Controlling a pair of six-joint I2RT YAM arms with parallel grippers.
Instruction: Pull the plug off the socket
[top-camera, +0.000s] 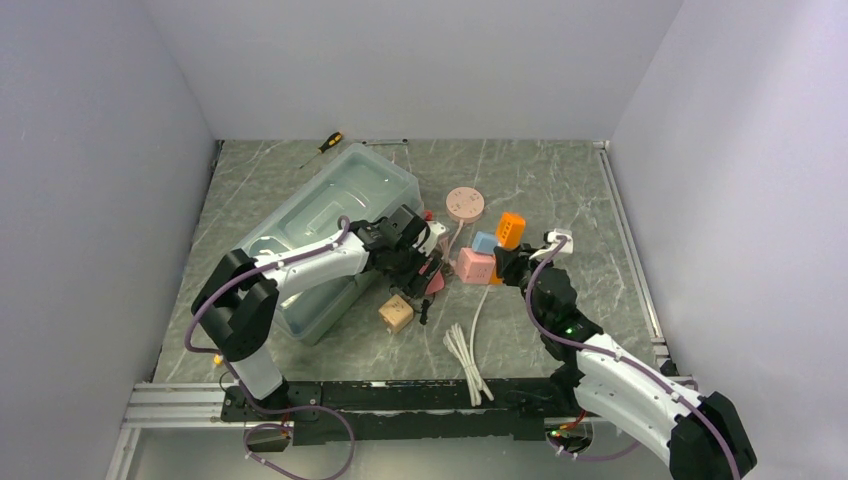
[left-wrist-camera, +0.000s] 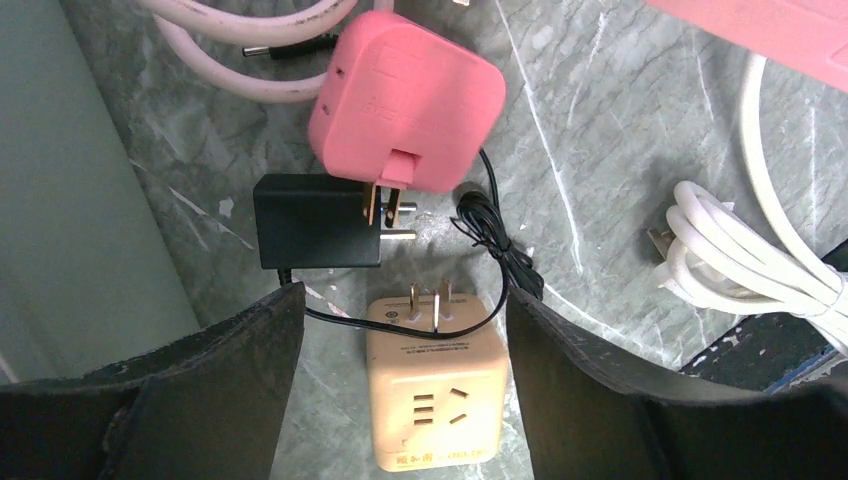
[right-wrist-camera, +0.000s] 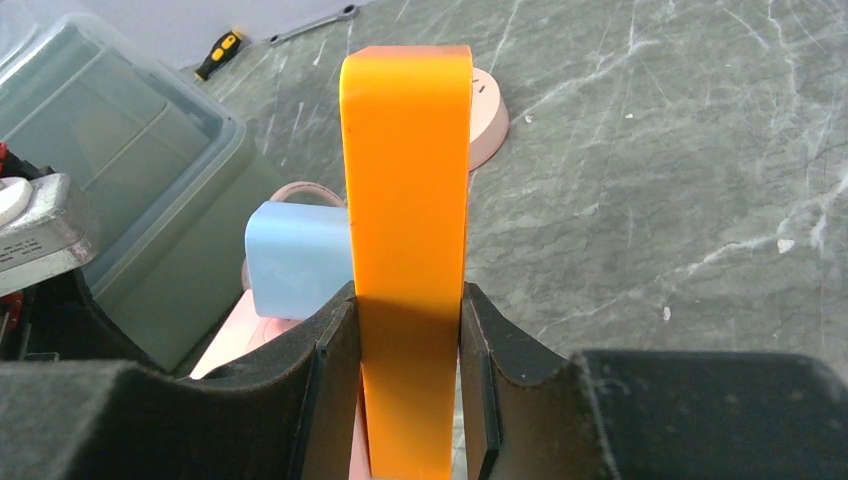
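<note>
My right gripper is shut on an upright orange plug. The plug stands at the right end of a pink socket block, and its lower part shows beyond my fingers. A light blue plug sits on the same block beside it. My left gripper is open, its fingers in the air above the table, clear of a tan cube socket.
A pink cube adapter, a black adapter and its thin black cable lie just past the tan cube. A white cable bundle lies to the right. A clear bin, a round pink disc and a screwdriver are further back.
</note>
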